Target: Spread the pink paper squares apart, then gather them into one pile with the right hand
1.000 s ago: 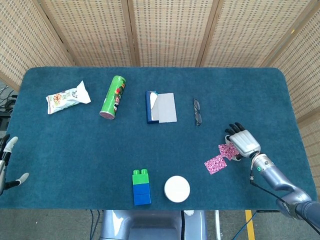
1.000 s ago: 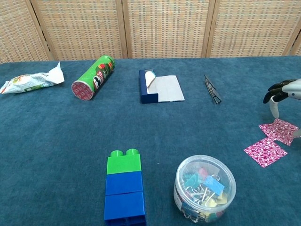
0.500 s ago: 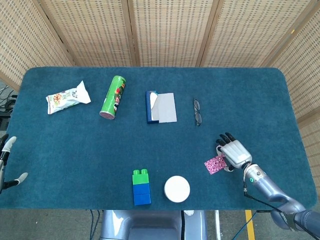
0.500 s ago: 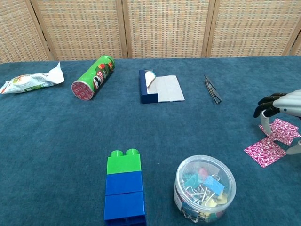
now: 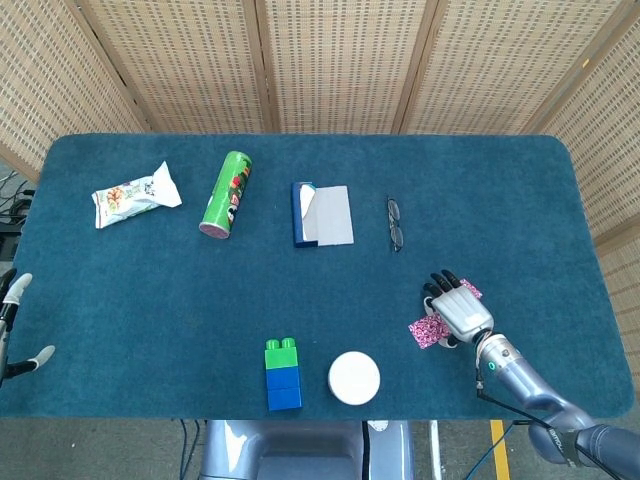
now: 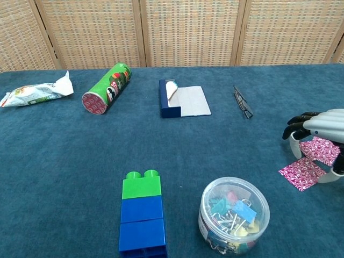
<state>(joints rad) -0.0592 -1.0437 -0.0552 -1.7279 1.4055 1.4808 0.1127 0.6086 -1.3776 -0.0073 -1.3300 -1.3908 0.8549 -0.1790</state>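
Nearest the robot on the blue cloth table (image 6: 64, 161): a stack of toy bricks (image 6: 142, 212), green on blue, and just right of it a clear round tub of binder clips (image 6: 234, 215), lidded white in the head view.

Left hand (image 5: 12, 325) at the table's left edge, head view only; fingers apart, nothing held.

Right hand (image 6: 317, 133) palm-down over the pink paper squares (image 6: 312, 161) at the near right of the table. Fingers are spread and slightly curled, dark fingertips (image 6: 293, 126) pointing away from the robot. No grip visible; whether the palm touches paper cannot be told. In the chest view two squares show: one lies flat and exposed toward the robot, the other sits just behind it, mostly under the hand; the two seem to meet at a corner.

Farther back, in a row from left to right: a crinkled snack bag (image 6: 33, 92), a green chip can (image 6: 107, 88) lying on its side, a blue notebook (image 6: 183, 100) with a grey cover partly folded back, and folded glasses (image 6: 243, 102).

Behind the table, woven screen panels (image 6: 188, 29).
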